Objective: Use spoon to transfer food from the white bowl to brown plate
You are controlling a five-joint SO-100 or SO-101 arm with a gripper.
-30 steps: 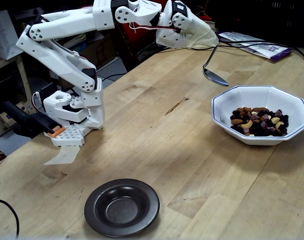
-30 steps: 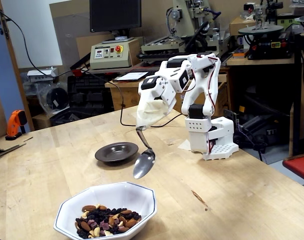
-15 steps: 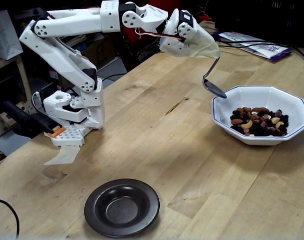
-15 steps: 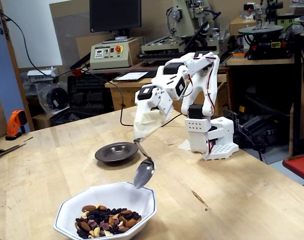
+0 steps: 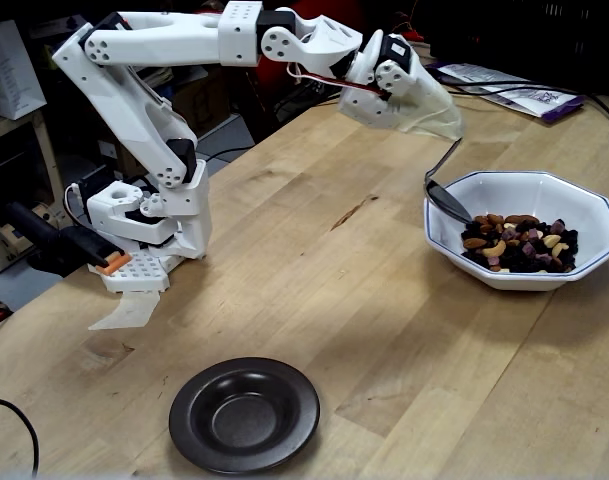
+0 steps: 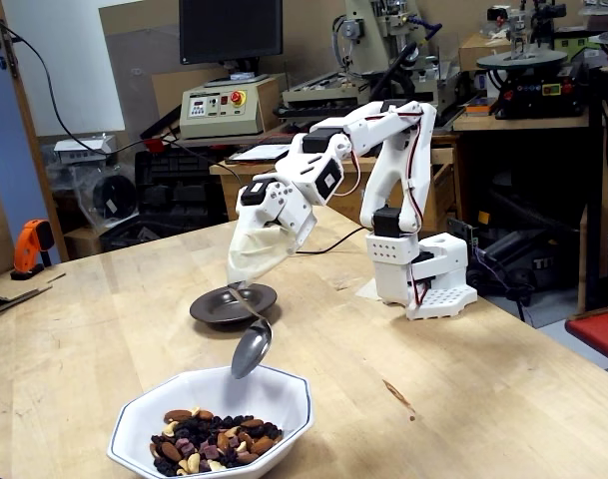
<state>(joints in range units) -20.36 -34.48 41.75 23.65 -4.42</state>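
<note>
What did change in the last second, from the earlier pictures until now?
The arm reached out and the end effector carried the spoon down over the white bowl, its tip now inside the near rim. The food and the brown plate stayed put.

The spoon is shiny polished metal, its handle top wrapped in matt whitish tape. The brown plate looks glossy; the table is pale, grainy wood
</note>
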